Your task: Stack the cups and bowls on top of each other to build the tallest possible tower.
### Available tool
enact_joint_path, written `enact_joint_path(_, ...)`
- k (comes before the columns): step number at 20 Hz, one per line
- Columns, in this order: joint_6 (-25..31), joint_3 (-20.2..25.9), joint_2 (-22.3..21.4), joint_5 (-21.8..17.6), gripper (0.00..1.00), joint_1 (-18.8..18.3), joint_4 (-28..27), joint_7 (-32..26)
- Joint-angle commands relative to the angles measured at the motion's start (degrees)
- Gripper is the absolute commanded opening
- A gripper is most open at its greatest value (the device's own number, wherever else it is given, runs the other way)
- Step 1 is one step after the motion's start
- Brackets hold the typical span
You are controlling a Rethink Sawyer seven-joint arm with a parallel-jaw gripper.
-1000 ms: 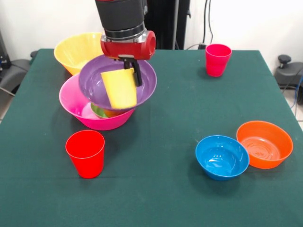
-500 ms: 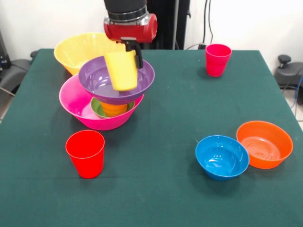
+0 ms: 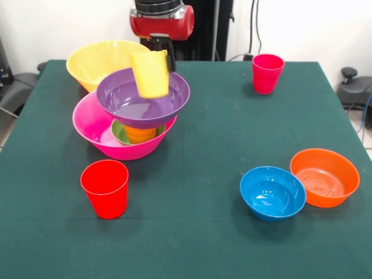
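I log the gripper [image 3: 158, 57] clamped on the yellow cup [image 3: 150, 74], above the purple bowl [image 3: 143, 97]. That bowl sits on an orange cup [image 3: 139, 133] in the green bowl [image 3: 121, 133], inside the hot-pink bowl [image 3: 93, 129].

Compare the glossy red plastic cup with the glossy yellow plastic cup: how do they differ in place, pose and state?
The red plastic cup stands on the green table; the yellow plastic cup hangs in the air above the purple bowl.
The red cup is upright, mouth up; the yellow cup is slightly tilted.
The red cup is free; the yellow cup is held by the gripper.
Both are tapered, handleless tumblers.
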Motion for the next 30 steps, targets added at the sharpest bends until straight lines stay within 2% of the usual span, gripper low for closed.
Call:
enact_joint_path(1,-0.9,-1.9,1.5,-2.6,0.00,0.0,2.4,0.3)
enact_joint_path(4,-1.9,-2.5,1.3,-3.7,0.00,0.5,2.1,0.3)
enact_joint_path(5,-2.3,-2.8,1.2,-3.8,1.00,0.7,2.1,0.4)
enact_joint_path(15,-5.4,-4.4,1.1,-5.6,1.00,2.0,1.1,1.2)
enact_joint_path(25,-4.1,-3.3,1.5,-3.2,1.00,1.7,1.2,0.9)
enact_joint_path(30,-0.8,-1.0,2.9,-1.1,1.00,1.5,-0.6,-0.9)
